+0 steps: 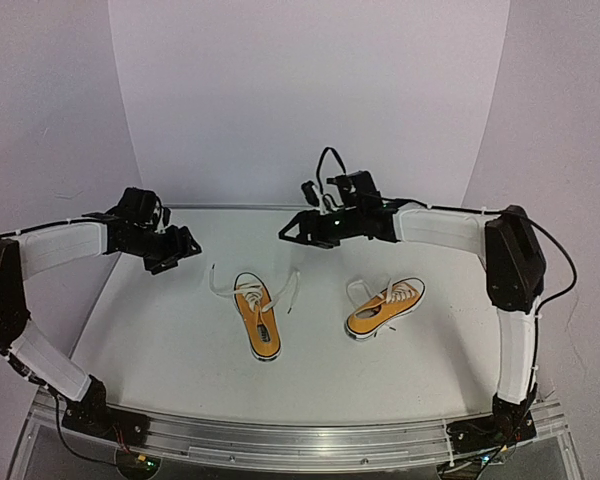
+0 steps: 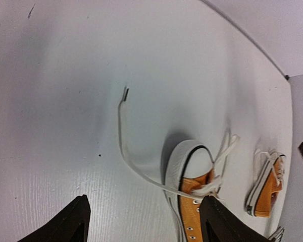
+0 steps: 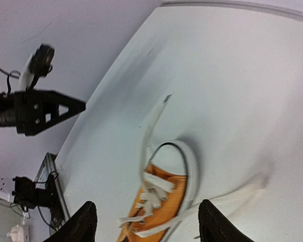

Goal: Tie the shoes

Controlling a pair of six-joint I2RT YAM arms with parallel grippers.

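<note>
Shoes: orange canvas, white rubber toes, apart on the matte table.
Laces: flat white, loose, splayed.
Left gripper: jaws spread, empty.
Right gripper: spread, seemingly empty; view blurred.

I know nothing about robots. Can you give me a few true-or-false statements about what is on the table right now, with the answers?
1. The left shoe and the right shoe both have loose, untied laces. True.
2. The left gripper is pinching a lace. False: it is open and holds nothing.
3. The two shoes touch each other. False: bare table lies between them.
4. The right gripper is open and empty. True.
5. One shoe lies upside down. False: both rest sole down, openings facing up.
</note>
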